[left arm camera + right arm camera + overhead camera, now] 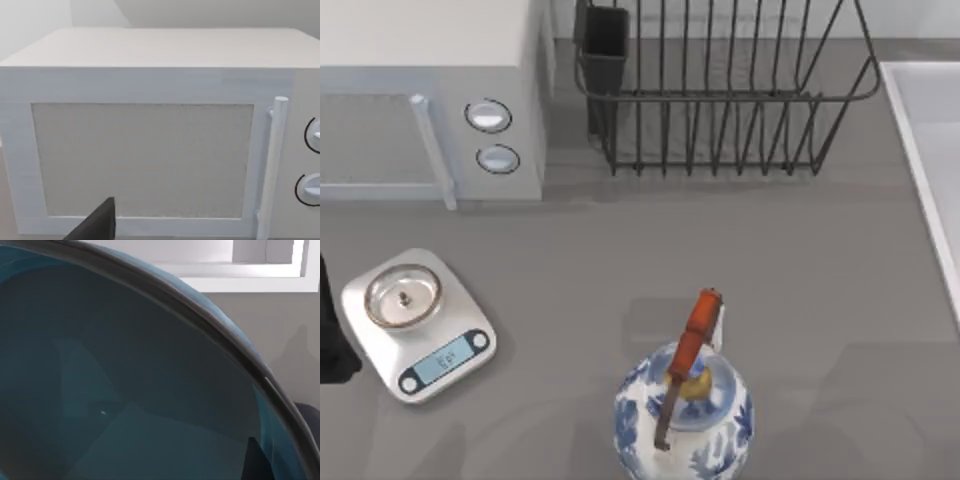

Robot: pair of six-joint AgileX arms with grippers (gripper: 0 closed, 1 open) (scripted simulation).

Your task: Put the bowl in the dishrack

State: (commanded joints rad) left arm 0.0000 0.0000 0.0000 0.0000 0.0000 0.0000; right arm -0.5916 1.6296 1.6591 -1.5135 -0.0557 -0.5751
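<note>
The teal-blue bowl (125,390) is very close in the right wrist view, its hollow turned toward the camera and its dark rim arching across. My right gripper (280,440) is shut on that rim, with one dark finger (252,462) inside the bowl and the other outside it. The dishrack (720,95), a dark wire rack with a black utensil cup (605,45) at its left corner, stands at the back of the table. My left arm (328,335) is parked at the table's left edge, facing the microwave.
A white microwave (430,90) fills the back left. A white kitchen scale (418,325) with a steel plate sits front left. A blue-and-white pot (685,415) with a red-brown handle stands front centre. A white basin edge (925,150) runs along the right.
</note>
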